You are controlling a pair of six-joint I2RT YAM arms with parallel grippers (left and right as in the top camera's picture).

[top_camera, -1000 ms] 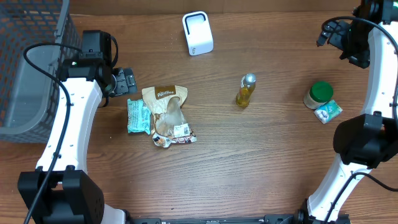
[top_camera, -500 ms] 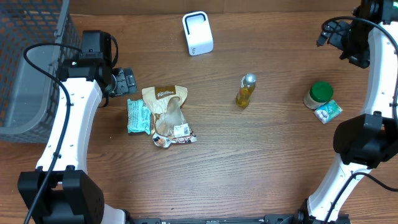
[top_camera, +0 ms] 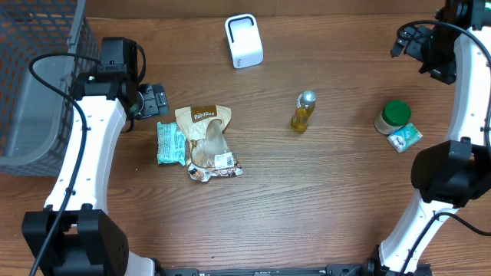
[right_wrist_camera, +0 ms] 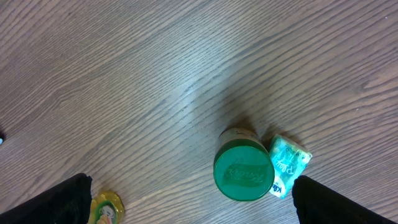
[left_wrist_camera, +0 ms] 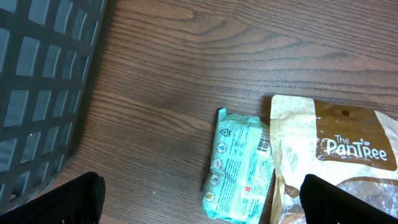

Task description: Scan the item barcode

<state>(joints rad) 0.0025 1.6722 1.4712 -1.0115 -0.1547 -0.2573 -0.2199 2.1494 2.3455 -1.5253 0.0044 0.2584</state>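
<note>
**Left gripper beside the teal packet**

The left gripper, jaws spread and empty, hangs just beyond the teal packet. The packet lies flat on the desk, long axis pointing toward the robot, touching the brown pouch. It is crinkled, with the printed side up. The right gripper, also spread, is well apart.

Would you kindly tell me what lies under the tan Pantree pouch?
Nothing pokes out beneath the Pantree pouch at its near end. The teal packet meets its left edge; any overlap there is hidden, as is the rest underneath.
</note>
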